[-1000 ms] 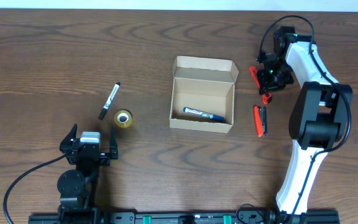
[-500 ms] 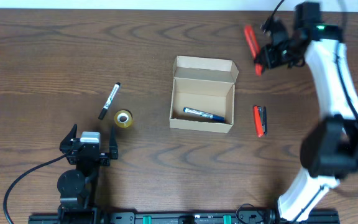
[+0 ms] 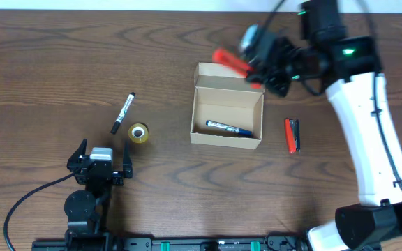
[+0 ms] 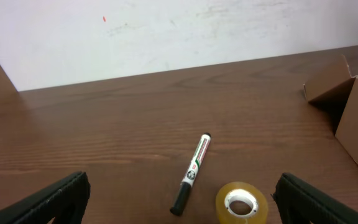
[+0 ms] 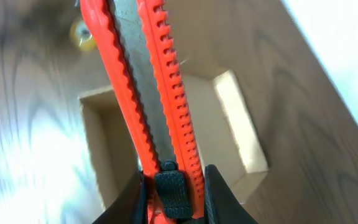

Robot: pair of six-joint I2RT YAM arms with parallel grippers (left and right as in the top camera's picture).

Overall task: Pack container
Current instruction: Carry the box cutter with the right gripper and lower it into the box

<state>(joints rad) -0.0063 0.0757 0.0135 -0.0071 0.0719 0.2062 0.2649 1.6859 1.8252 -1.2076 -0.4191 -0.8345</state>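
One red knife [image 3: 230, 61] in right gripper [image 3: 255, 75], above back edge of container [image 3: 226, 140]

no legible text, marker [image 4: 194, 168] printed label too small to read, container [image 3: 222, 141] cardboard bare of print

Brown wood-grain table [image 3: 47, 56], on which loose stationery is laid. Black-and-white marker [image 3: 123, 112], set at a slant on the left part. Roll of yellow tape [image 3: 139, 133], laid flat just beside the marker's near end, not touching it. Blue pen [image 3: 229, 128], laid almost level, well to the right of the tape. Small red-and-black item [image 3: 292, 134], kind not told, placed further right. Orange-red utility knife [image 5: 148, 93], with toothed rails, grey blade and black slider, is seen raised off the table. White wall [image 4: 166, 31] is seen beyond the far edge.
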